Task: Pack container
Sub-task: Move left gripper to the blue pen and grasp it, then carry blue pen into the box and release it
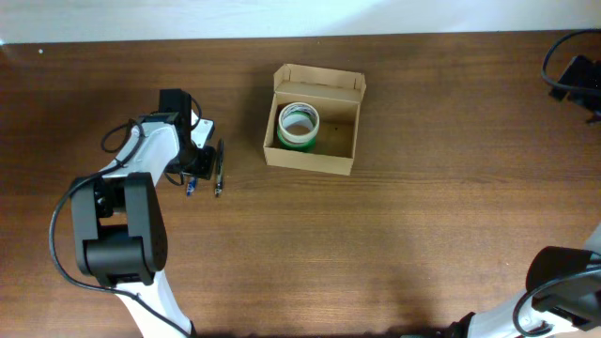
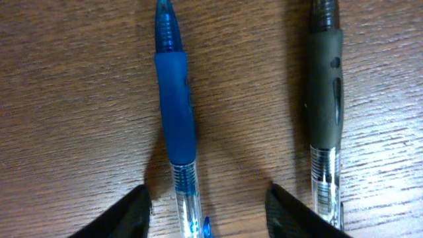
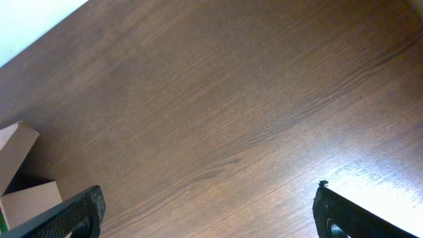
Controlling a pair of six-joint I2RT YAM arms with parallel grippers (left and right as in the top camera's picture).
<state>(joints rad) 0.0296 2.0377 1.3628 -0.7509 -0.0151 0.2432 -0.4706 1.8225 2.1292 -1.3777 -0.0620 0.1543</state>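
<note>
The tan cardboard container (image 1: 309,159) stands open at the table's middle back, its flap lid (image 1: 319,81) folded up at the far side. A green and white tape roll (image 1: 299,125) lies inside it on the left. A blue pen (image 2: 175,112) and a black pen (image 2: 324,99) lie side by side on the table to the container's left; both also show in the overhead view, blue (image 1: 191,184) and black (image 1: 219,171). My left gripper (image 2: 208,203) is open, low over the table, with the blue pen's clear barrel between its fingers. My right gripper (image 3: 208,198) is open and empty above bare wood.
My right gripper, with its cable, hangs above the back right corner. The right arm's base (image 1: 563,282) is at the front right. A corner of the container (image 3: 23,195) shows at the left edge of the right wrist view.
</note>
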